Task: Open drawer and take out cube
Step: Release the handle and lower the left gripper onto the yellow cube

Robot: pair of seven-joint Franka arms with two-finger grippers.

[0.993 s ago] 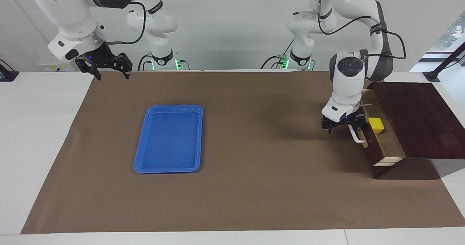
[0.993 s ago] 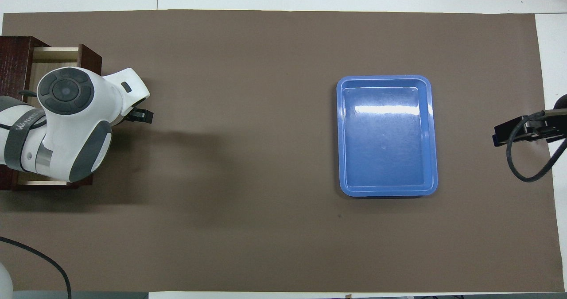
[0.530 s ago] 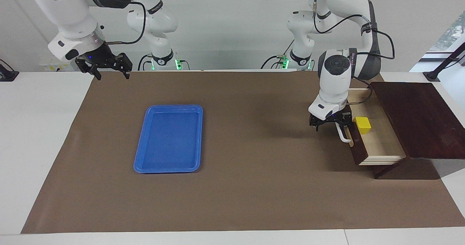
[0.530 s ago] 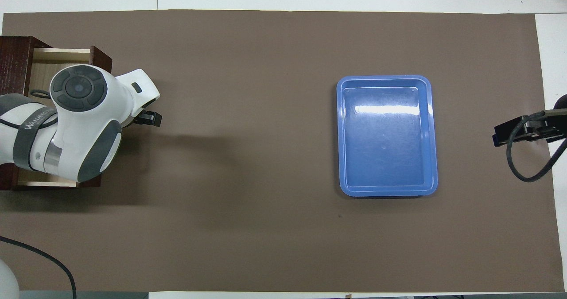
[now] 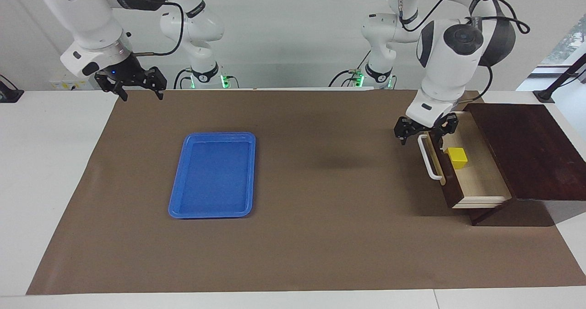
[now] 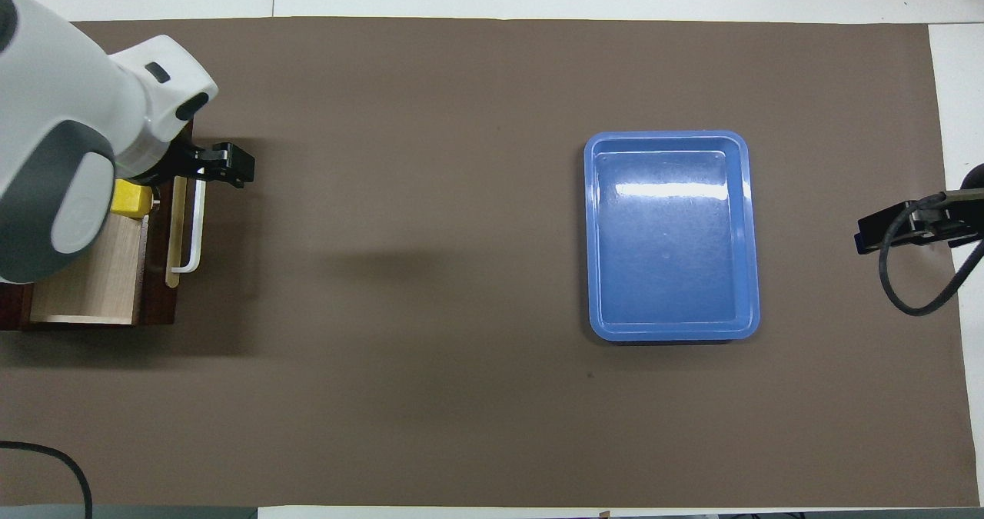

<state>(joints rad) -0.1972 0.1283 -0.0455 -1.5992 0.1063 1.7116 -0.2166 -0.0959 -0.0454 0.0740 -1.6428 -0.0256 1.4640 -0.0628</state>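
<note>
The dark wooden drawer (image 5: 451,183) (image 6: 157,288) stands pulled out of its box (image 5: 526,149), its pale inside showing. The yellow cube (image 5: 458,157) (image 6: 128,200) sits inside it, close to the drawer's front. My left gripper (image 5: 423,132) (image 6: 198,167) hangs open above the end of the white bar handle (image 5: 428,160) (image 6: 196,231) farther from the robots and holds nothing. In the overhead view the left arm covers part of the drawer and cube. My right gripper (image 5: 141,94) (image 6: 903,228) waits open, raised over the middle of the mat's side at the right arm's end.
A flat blue tray (image 5: 213,210) (image 6: 671,333) lies on the brown mat (image 5: 320,235) toward the right arm's end. The box sits at the mat's edge at the left arm's end. A cable loops under the right wrist (image 6: 915,288).
The drawer slid farther out with the left gripper at its handle. That gripper then lifted off the handle and rose above its end farther from the robots. The right arm stayed put.
</note>
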